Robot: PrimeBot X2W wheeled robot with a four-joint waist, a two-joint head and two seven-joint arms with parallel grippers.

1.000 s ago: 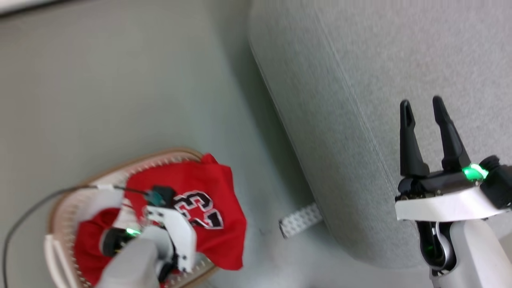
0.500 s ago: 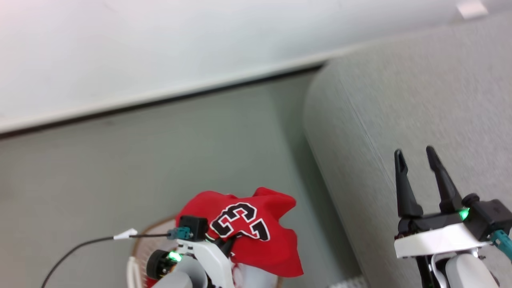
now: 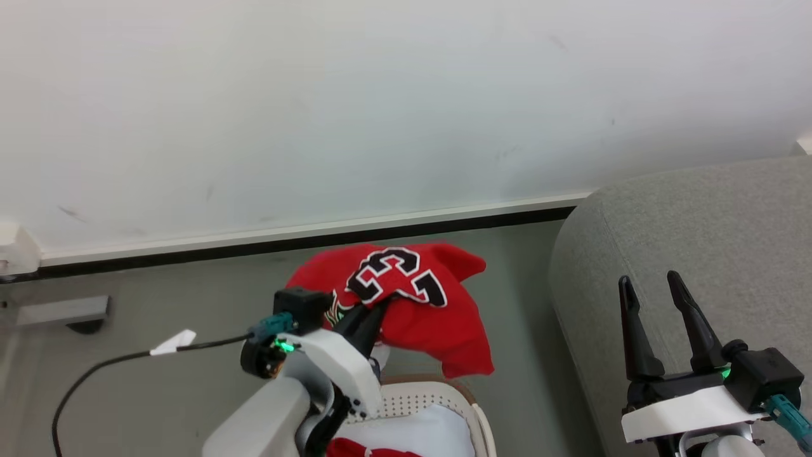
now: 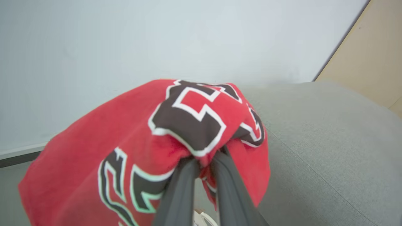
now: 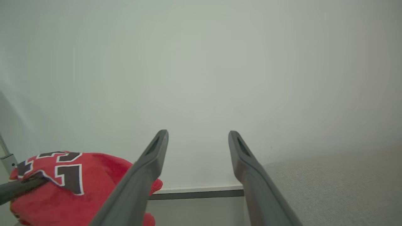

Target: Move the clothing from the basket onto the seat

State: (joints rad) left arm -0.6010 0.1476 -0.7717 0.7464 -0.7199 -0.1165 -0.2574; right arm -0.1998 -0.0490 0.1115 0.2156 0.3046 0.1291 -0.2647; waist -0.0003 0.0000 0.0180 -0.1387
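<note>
Left jaws tight on red "23" jersey (image 3: 431,324), seemingly above basket (image 3: 419,402); right jaws wide apart.

On my feed I count two tools, left tool (image 3: 380,303) and right tool (image 3: 650,282); two red garments, jersey (image 3: 412,317) and red piece (image 3: 371,452); one white cloth (image 3: 412,435); one basket (image 3: 422,400); one seat (image 3: 698,222); one cable (image 3: 209,344).
</note>
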